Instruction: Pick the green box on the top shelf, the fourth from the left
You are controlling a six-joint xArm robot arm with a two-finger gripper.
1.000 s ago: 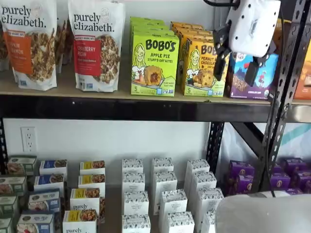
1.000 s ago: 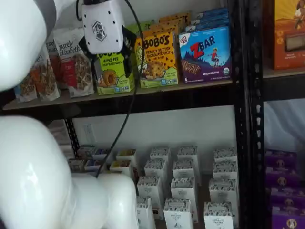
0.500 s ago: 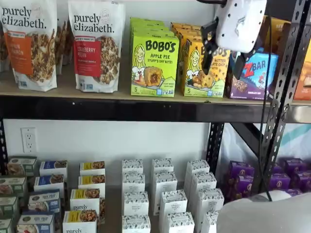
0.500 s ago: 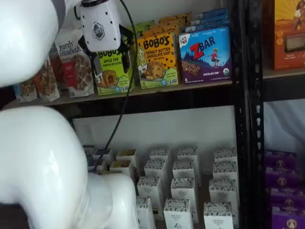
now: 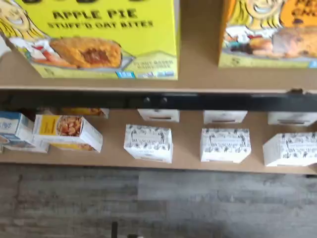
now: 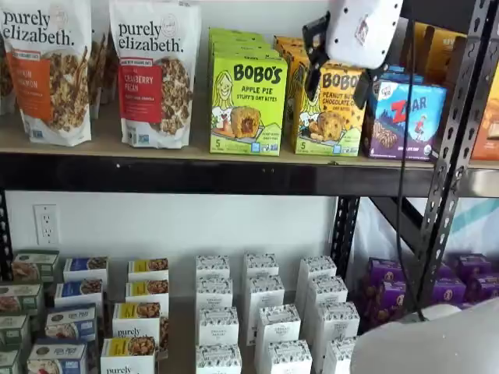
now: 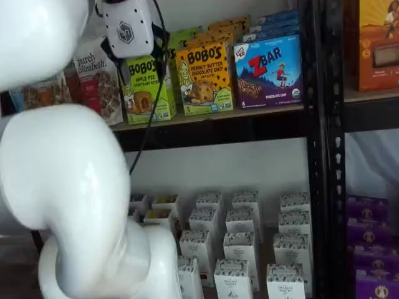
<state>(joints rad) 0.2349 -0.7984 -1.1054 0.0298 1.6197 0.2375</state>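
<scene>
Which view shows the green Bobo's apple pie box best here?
A shelf view shows the green box whole and unobstructed on the top shelf. In the other, the gripper covers its upper part. The wrist view shows only its lower front.

Upright and facing front on the top shelf (image 6: 156,167): the green box (image 6: 248,103), lime cardboard reading "BOBO'S APPLE PIE", cartoon girl and filled oat bite on its face. Standing at the board's front edge, more green boxes lined up behind.

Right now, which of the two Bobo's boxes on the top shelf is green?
The lime-green cardboard Apple Pie box, left of the yellow-orange peanut butter box.
</scene>
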